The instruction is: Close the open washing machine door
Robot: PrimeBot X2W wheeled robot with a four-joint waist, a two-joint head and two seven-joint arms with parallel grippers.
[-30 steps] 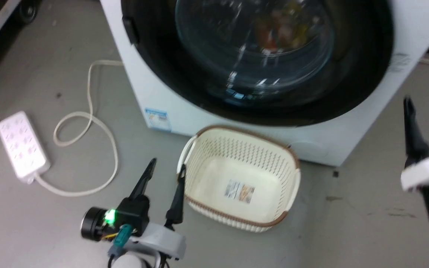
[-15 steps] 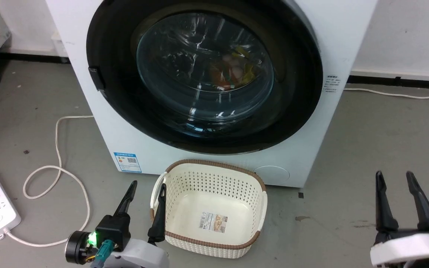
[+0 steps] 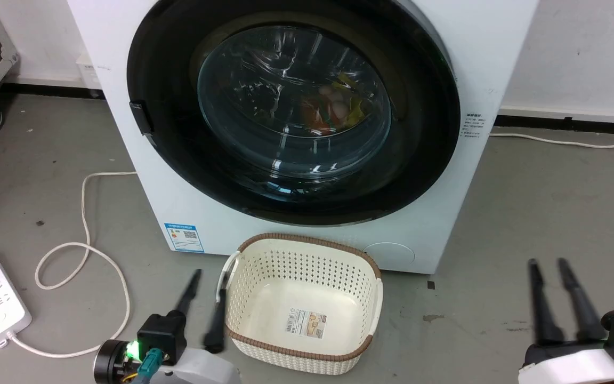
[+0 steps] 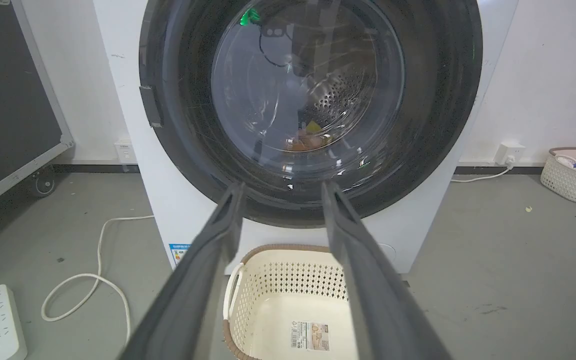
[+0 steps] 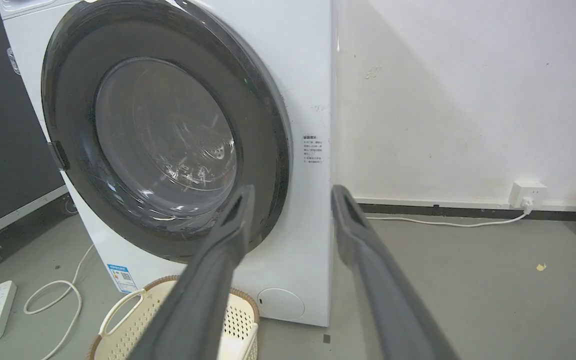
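In the head view, the washing machine door (image 3: 293, 112) lay flat against the front of the washing machine (image 3: 477, 53). A cream basket (image 3: 307, 245) stood on the floor just before it. The left gripper (image 3: 209, 276) was just beside the basket's left rim, and the right gripper (image 3: 547, 264) was well to the right. Both had fingers a little apart and held nothing. In the left wrist view, the left gripper (image 4: 282, 187) pointed at the lower part of the door (image 4: 308, 75). In the right wrist view, the right gripper (image 5: 293, 192) pointed at the machine's right edge.
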